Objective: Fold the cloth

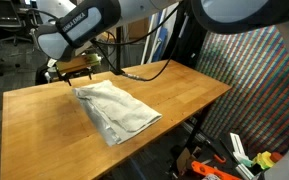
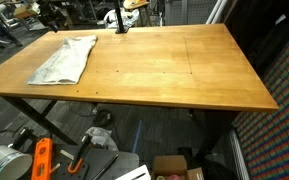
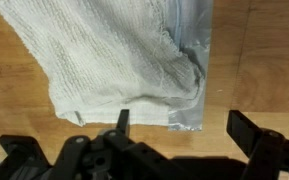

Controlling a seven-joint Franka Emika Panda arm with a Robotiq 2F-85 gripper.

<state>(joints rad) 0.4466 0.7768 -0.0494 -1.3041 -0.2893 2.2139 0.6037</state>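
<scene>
The cloth (image 1: pixel 116 112), a pale white-grey ribbed fabric, lay on a wooden counter (image 1: pixel 189 95), doubled over on itself with rumpled, uneven edges. In an exterior view it sat close to one corner of the counter (image 2: pixel 184 70), the cloth (image 2: pixel 64 60) well apart from the long bare stretch of wood.

The claw (image 1: pixel 74 72) hung from the white robot arm (image 1: pixel 84 30) over the cloth's far corner. In the wrist view the claw (image 3: pixel 184 125) had its two dark fingers (image 3: pixel 246 128) spread wide, gripping nothing. The cloth (image 3: pixel 114 60) lay just beyond them, and its lower corner fell in the gap between the fingers. A smoother, shinier grey border (image 3: pixel 191 60) ran down one edge of the fabric. The fingertips did not touch the cloth.

On the floor under the counter stood an open cardboard box (image 2: pixel 174 167). Its contents were too small to make out.
</scene>
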